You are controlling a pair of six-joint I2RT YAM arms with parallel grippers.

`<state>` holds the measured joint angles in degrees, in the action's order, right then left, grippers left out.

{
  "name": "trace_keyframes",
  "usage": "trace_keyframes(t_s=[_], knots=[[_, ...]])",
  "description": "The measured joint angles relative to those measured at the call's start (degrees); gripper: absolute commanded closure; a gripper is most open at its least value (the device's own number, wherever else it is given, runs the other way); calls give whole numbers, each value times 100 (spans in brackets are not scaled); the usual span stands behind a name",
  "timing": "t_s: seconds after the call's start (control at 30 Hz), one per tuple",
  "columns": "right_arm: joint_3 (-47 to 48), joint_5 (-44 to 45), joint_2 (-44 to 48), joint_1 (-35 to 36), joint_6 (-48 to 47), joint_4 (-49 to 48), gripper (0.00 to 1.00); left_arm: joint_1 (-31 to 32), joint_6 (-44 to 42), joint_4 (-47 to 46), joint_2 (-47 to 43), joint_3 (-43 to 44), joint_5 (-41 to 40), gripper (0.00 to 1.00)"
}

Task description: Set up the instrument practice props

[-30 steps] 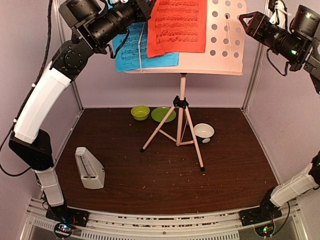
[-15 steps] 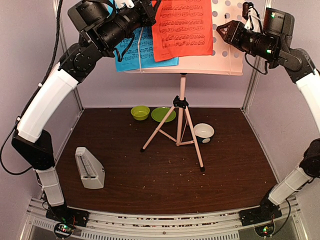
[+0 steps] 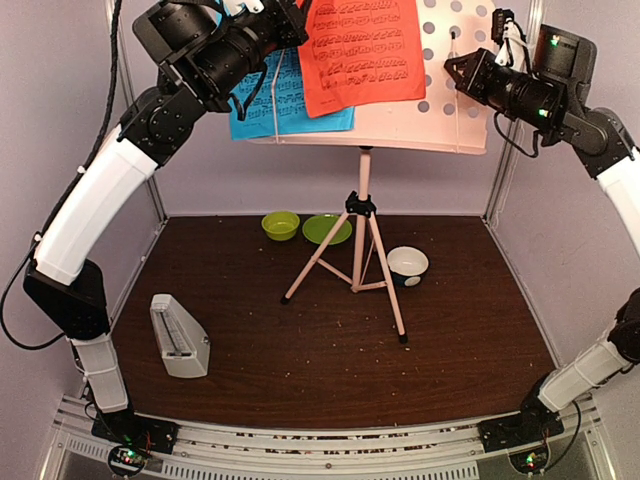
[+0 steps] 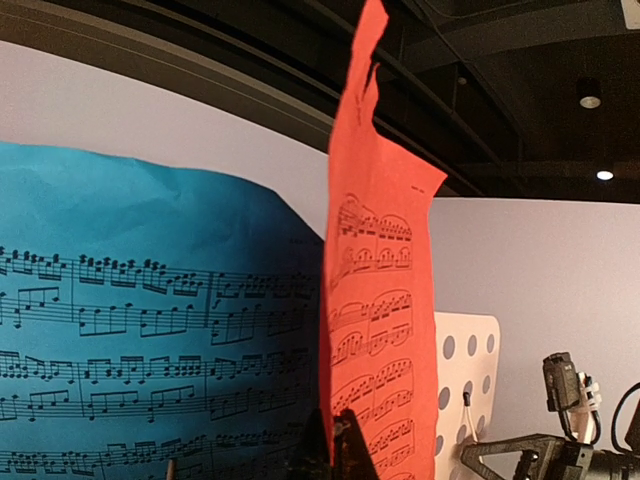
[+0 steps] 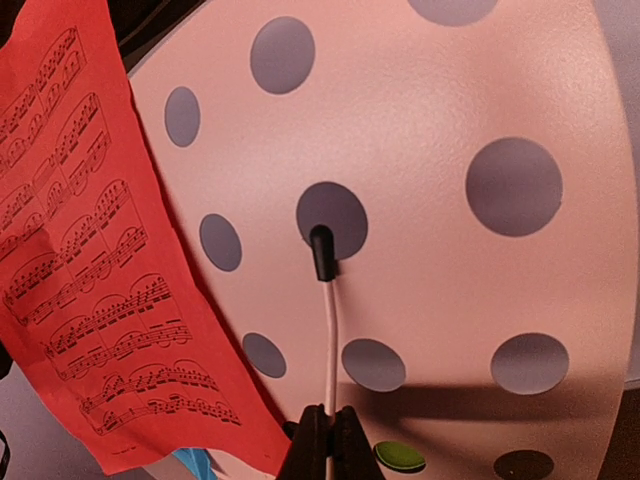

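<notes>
1. Now the left gripper (image 4: pixel 338 440) is closed tight on one edge of the red page (image 3: pixel 360 50), near its upper left corner in the top view. The page hangs tilted in front of the music stand (image 3: pixel 440 125) and partly covers the blue page (image 3: pixel 285 100), which lies on the left part of the desk.
2. The right gripper (image 5: pixel 325 435) is pinched narrow on the thin white wire clip (image 5: pixel 327 330) of the stand. The black tip of the clip sits at one hole of the pink desk.
3. I judge that the paper is very light and floppy, and that it tears easily. It is best held by a flat pinch close to the edge and not pulled hard.
4. The stand looks light and top-heavy on its thin legs, so a sideways push may tip it. The wire is probably springy and should be lifted only a little.
5. The metronome (image 3: pixel 180 337) stands upright on the table (image 3: pixel 300 380) at the front left, well apart from the stand. It seems rigid, with smooth sloping sides, so a low grip is safer.
6. By count there are one stand, two pages (one red, one blue) and one metronome. There are also one green bowl (image 3: pixel 281 225), one green plate (image 3: pixel 326 229) and one white bowl (image 3: pixel 407 264).
</notes>
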<state>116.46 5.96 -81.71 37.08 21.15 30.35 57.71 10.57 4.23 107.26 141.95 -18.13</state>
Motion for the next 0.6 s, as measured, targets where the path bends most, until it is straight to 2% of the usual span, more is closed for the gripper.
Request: trace_keyframes(t_s=[0.27, 0.6], knots=[[-505, -341, 245, 0, -450, -562, 100, 0, 28, -339, 81, 0, 83, 100], [-1106, -643, 590, 0, -1182, -1034, 100, 2, 33, -828, 638, 90, 560, 100]])
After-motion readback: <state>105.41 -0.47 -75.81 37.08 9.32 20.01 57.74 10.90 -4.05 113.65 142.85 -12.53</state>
